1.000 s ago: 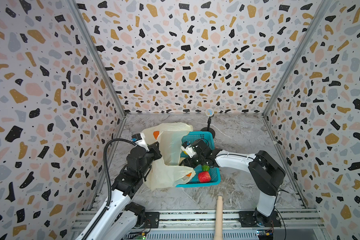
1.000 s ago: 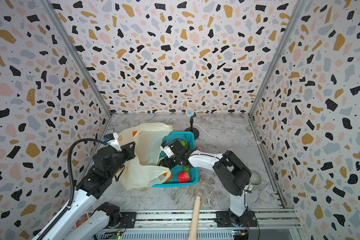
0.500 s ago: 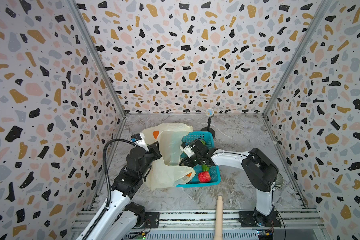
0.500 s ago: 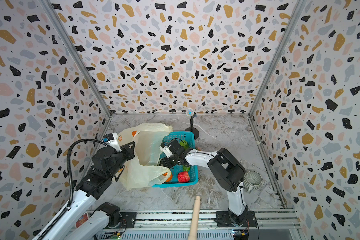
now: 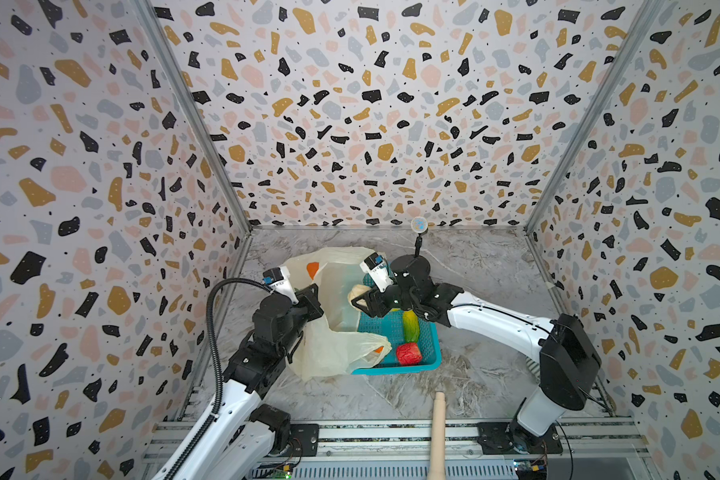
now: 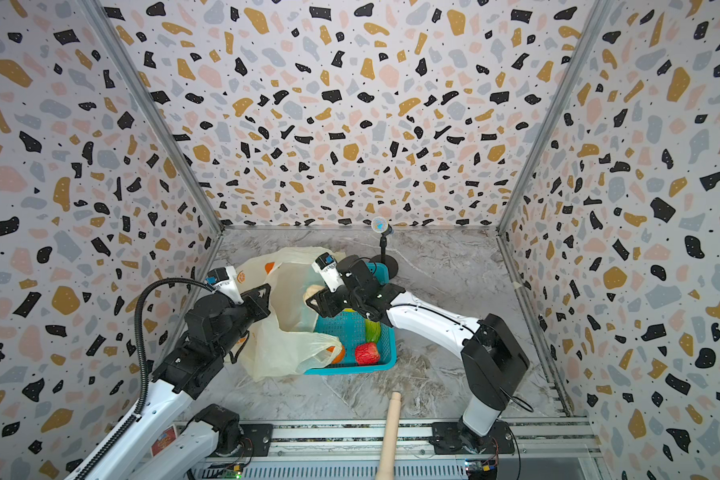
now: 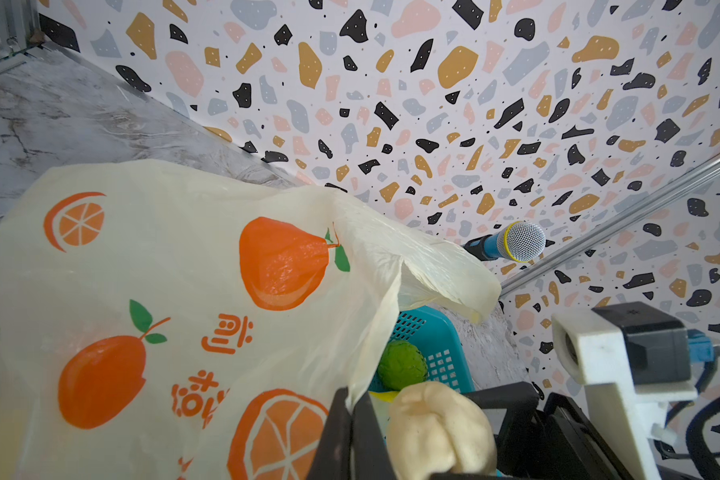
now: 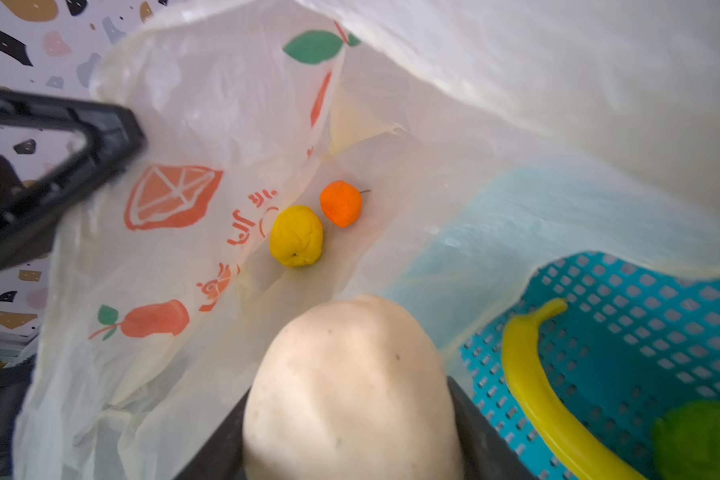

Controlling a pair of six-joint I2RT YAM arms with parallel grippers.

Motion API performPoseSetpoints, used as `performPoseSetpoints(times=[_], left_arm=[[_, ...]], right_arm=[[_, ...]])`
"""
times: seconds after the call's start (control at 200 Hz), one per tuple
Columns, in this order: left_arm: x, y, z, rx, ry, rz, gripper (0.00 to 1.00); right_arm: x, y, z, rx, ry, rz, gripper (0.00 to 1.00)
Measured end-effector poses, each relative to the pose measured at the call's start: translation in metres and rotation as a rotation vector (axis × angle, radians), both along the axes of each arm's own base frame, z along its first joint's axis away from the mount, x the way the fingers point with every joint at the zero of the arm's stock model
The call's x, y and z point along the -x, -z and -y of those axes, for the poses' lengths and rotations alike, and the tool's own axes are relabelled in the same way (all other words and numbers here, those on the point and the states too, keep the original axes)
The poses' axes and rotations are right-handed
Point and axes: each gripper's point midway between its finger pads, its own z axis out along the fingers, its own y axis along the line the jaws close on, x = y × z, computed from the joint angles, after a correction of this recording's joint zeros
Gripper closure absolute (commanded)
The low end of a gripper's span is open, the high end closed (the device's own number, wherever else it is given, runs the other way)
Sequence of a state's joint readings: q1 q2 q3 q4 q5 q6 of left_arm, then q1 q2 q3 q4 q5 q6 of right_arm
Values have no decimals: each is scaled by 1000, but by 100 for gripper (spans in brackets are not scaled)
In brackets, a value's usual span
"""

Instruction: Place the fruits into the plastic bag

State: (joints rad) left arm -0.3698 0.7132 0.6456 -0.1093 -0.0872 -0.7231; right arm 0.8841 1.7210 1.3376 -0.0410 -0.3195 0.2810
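— The left gripper (image 5: 313, 296) is clamped on the rim of the plastic bag (image 5: 333, 345); the right gripper (image 5: 364, 302) pinches the pale beige fruit (image 8: 350, 386) at the mouth.
— Carry it deeper past the rim, then release near the yellow fruit (image 8: 296, 237).
— Surroundings?
— Marbled grey bench (image 5: 474, 270), terrazzo-patterned walls (image 5: 371, 124) on three sides.

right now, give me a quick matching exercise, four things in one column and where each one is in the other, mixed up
Things
1 pale beige fruit
2 yellow round fruit
3 banana
4 plastic bag

Places
a lying in the teal basket
b pinched by the left tool
c gripped in the right tool
d lying inside the bag

Pairs: 1-c, 2-d, 3-a, 4-b
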Motion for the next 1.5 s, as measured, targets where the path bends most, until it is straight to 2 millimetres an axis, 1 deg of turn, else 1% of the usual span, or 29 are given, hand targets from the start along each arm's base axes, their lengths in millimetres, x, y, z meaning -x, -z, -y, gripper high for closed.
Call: performPoseSetpoints(times=[0.045, 0.12, 0.19, 0.265, 0.33, 0.365, 0.39, 0.451, 0.516, 0.576, 0.681, 0.791, 0.936, 1.001, 1.081, 1.136, 1.207, 1.347, 1.392, 1.502], left_arm=[[0, 0, 0, 0, 0, 0, 100], [0, 0, 0, 2, 0, 0, 100], [0, 0, 0, 3, 0, 0, 100], [0, 0, 0, 4, 1, 0, 100], [0, 0, 1, 5, 2, -1, 100], [0, 0, 1, 5, 2, 0, 100], [0, 1, 1, 5, 3, -1, 100], [0, 1, 1, 4, 3, -1, 100], [0, 2, 1, 5, 3, -1, 100], [0, 2, 1, 4, 3, -2, 100], [0, 3, 1, 5, 5, -3, 100], [0, 3, 2, 6, 9, -5, 100], [1, 3, 3, 11, 15, -4, 100], [0, 3, 3, 14, 15, -4, 100], [0, 3, 3, 18, 14, -1, 100], [0, 4, 3, 18, 14, -2, 100], [0, 5, 3, 18, 14, -5, 100], [0, 7, 3, 17, 14, -9, 100], [0, 7, 3, 17, 14, -9, 100], [0, 8, 3, 19, 13, -11, 100]], right_arm=[[-2, -1, -13, -5, -18, 3, 48], [0, 6, -35, 0, -56, 0, 46], [6, 20, -57, 12, -105, -17, 44], [18, 37, -76, 32, -162, -48, 37], [28, 54, -85, 58, -201, -83, 26], [35, 62, -87, 73, -222, -96, 22], [39, 67, -88, 83, -236, -104, 21], [46, 72, -87, 101, -251, -116, 17], [45, 68, -86, 98, -251, -107, 16], [42, 63, -79, 95, -241, -100, 16], [33, 54, -56, 90, -203, -96, 16], [21, 41, -19, 75, -131, -81, 16], [6, 25, 38, 52, 3, -52, 16], [5, 23, 60, 52, 55, -44, 16], [9, 26, 78, 65, 94, -39, 16], [14, 32, 86, 78, 106, -43, 16], [22, 45, 94, 102, 112, -66, 16], [40, 80, 104, 164, 99, -133, 16], [47, 88, 102, 189, 82, -148, 16], [66, 105, 86, 242, 0, -154, 16]])
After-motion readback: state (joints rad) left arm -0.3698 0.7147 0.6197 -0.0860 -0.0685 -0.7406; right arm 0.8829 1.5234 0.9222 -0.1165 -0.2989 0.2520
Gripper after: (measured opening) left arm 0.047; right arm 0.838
